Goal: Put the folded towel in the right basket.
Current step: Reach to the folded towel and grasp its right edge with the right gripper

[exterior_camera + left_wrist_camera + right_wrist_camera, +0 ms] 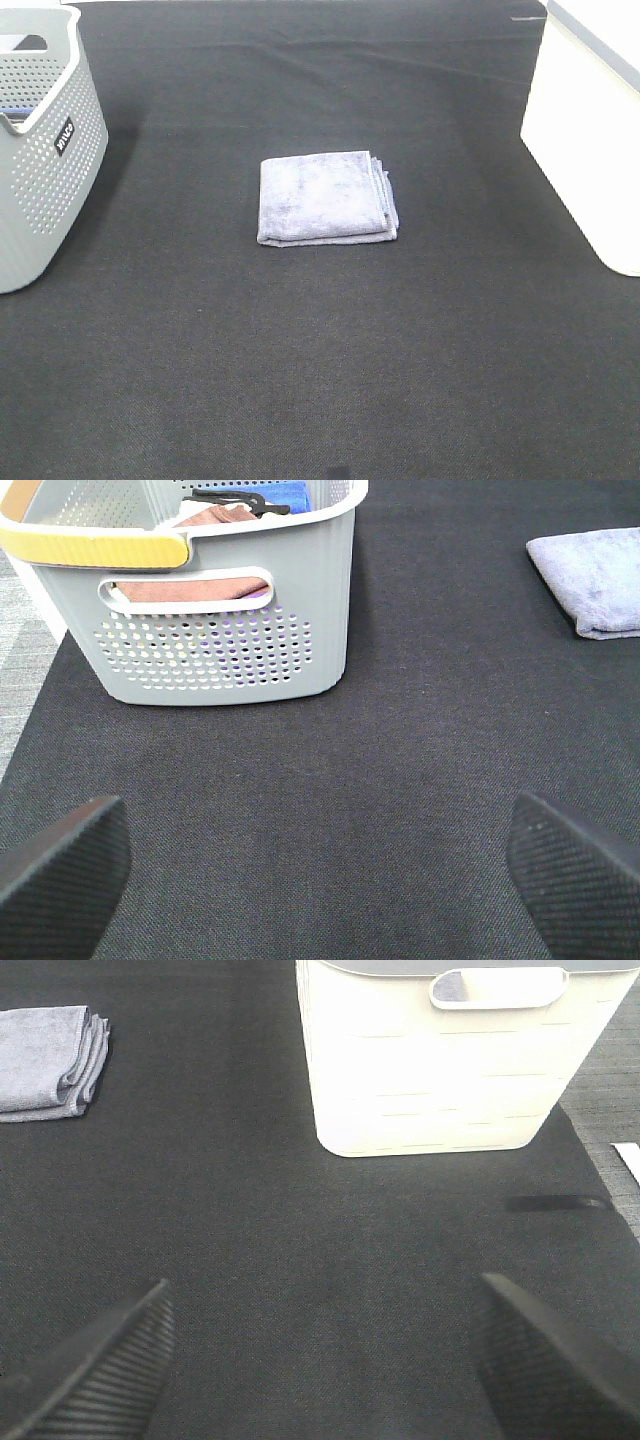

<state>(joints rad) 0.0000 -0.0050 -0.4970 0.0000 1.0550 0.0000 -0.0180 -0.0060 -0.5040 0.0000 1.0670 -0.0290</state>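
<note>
A folded lavender-grey towel (326, 197) lies flat on the black mat in the middle of the table. It also shows in the left wrist view (592, 578) and the right wrist view (50, 1060). The right basket (592, 130) is white and stands at the right edge; the right wrist view (450, 1060) shows its side and handle slot. My left gripper (315, 880) is open and empty, low over the mat, well short of the towel. My right gripper (325, 1370) is open and empty, facing the white basket. Neither gripper shows in the high view.
A grey perforated basket (45, 150) stands at the left edge; the left wrist view (215, 610) shows a yellow handle and brown and blue cloths inside. A black mat (320, 350) covers the table. A dark strip (555, 1202) lies near the white basket.
</note>
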